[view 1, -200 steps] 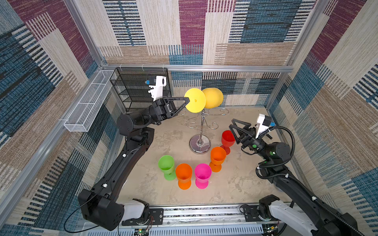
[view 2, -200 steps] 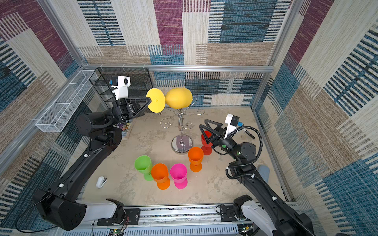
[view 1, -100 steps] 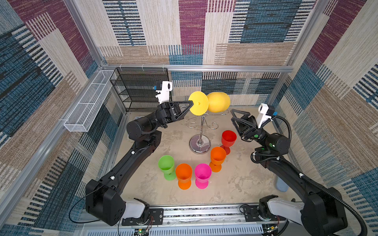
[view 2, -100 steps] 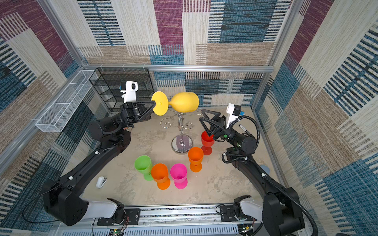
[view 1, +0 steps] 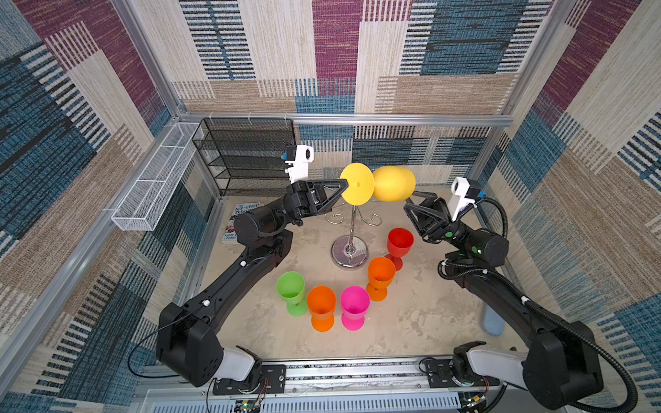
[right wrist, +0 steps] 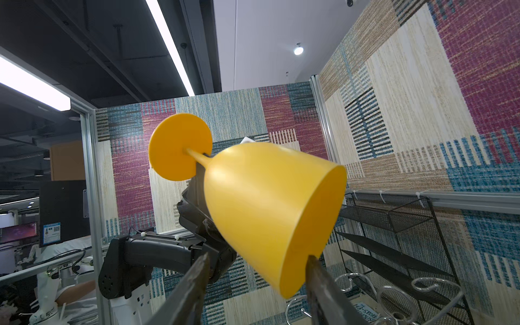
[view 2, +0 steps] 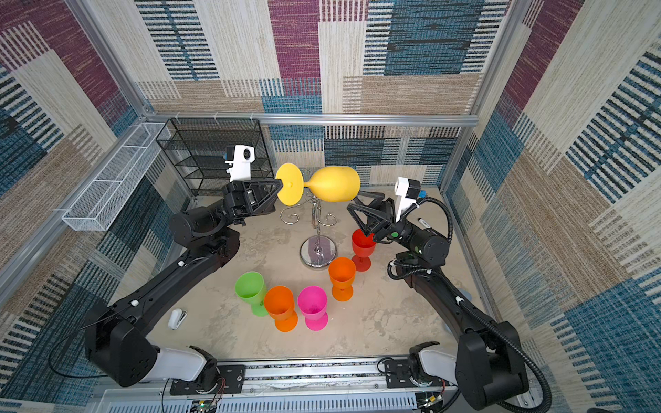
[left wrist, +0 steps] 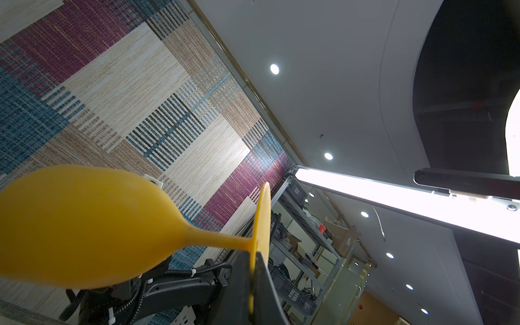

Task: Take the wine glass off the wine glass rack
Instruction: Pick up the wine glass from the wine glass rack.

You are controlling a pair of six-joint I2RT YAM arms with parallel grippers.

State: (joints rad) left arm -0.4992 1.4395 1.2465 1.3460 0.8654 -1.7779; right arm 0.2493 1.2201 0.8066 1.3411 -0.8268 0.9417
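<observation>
Clamps left gripper (view 1: 344, 185) on foot edge of yellow wine glass (view 1: 393, 184), held level above wine glass rack (view 1: 350, 252), clear of arms. Spreads right gripper (view 1: 411, 200) jaws around bowl mouth. Risks levering glass from pinch on rim contact. Against a second ago, finds right gripper raised from red glass (view 1: 400, 241).

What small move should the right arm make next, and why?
Probably close the right gripper on the bowl. The left gripper pinches only the foot of the yellow wine glass, held sideways above the wine glass rack, and the right jaws stand open on both sides of its rim.
</observation>
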